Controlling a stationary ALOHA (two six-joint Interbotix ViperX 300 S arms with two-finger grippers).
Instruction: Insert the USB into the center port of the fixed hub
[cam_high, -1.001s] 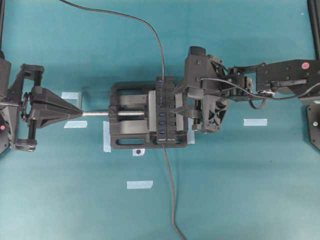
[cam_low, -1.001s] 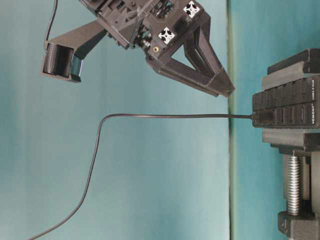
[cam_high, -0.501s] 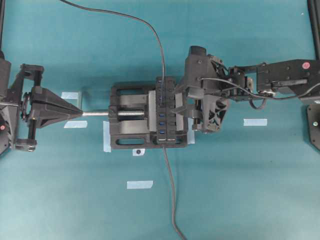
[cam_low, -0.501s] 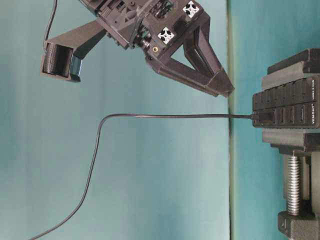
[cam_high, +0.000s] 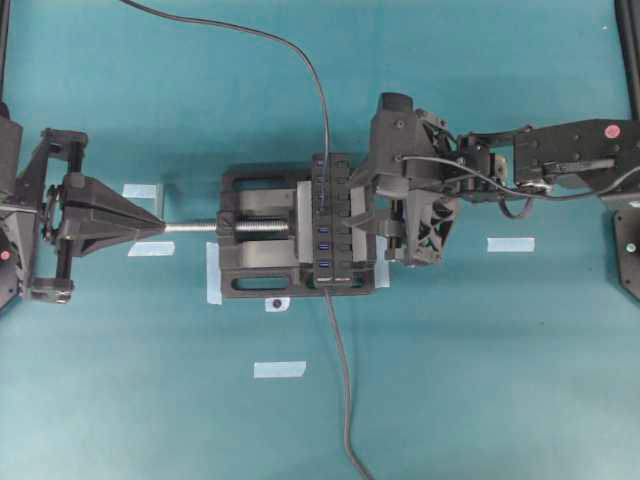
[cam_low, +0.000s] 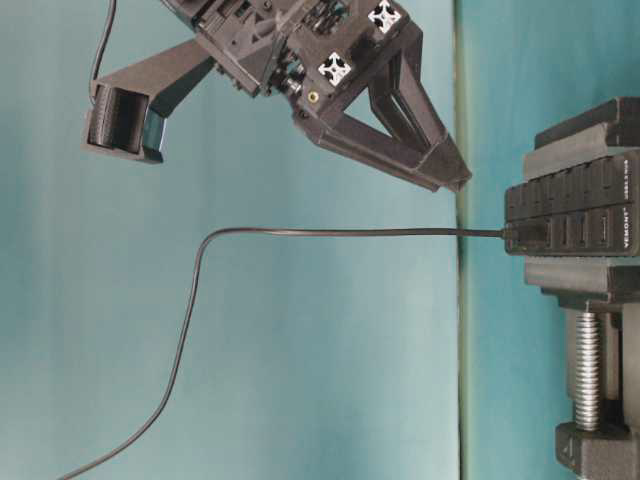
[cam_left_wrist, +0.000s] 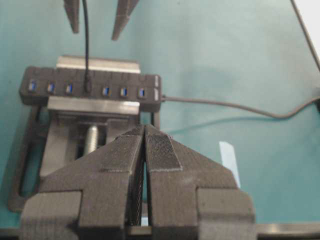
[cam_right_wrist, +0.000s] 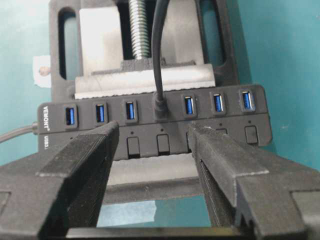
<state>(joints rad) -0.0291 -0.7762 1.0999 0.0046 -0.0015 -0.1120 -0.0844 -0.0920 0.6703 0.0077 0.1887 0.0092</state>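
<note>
The fixed hub is clamped in a black vise. The USB stands plugged into the center port, which it fills and hides, with three blue ports on either side. Its thin cable runs off to the far edge. My right gripper is open, its fingers astride the hub's button row just short of the plug, with nothing between them. In the table-level view that gripper hangs apart from the hub. My left gripper is shut and empty, pointing at the vise screw.
The hub's own grey cable leaves its near end and runs to the table's front edge. Pale tape strips lie on the teal mat, one under the right arm.
The right gripper has not shifted in the table-level view. The plug, hub and left gripper have not moved.
</note>
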